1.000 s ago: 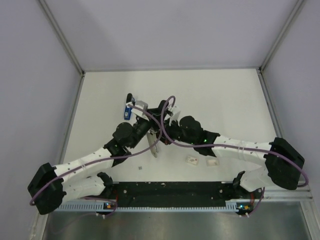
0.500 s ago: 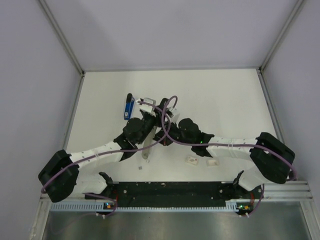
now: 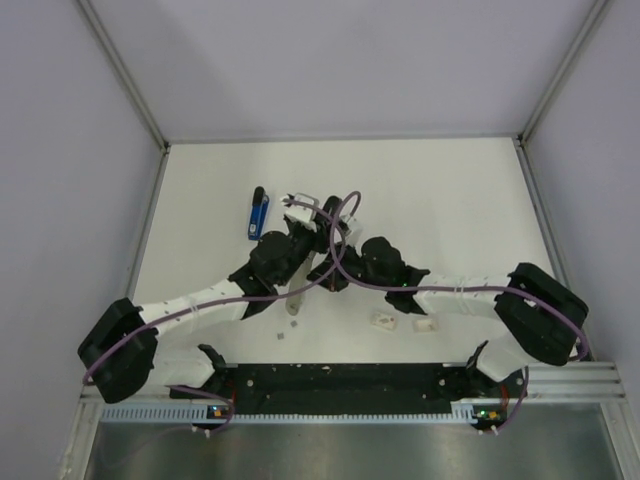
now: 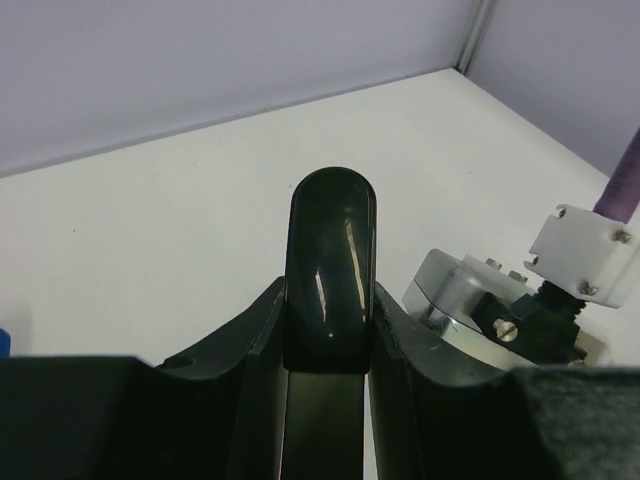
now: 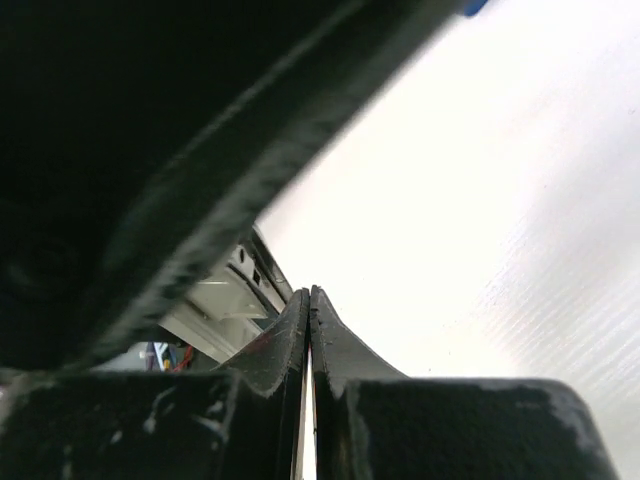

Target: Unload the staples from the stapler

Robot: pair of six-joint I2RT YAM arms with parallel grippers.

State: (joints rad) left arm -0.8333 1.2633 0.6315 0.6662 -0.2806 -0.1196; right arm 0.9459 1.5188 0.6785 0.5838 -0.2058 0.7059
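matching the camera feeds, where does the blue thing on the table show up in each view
Top external: the blue object lies left of centre, lengthwise toward the far wall.
Left wrist: only a blue sliver at the left edge, probably the same object.
Right wrist: a blue speck at the top edge, probably the same object.
Shared landmark: the white table, visible in all three views.
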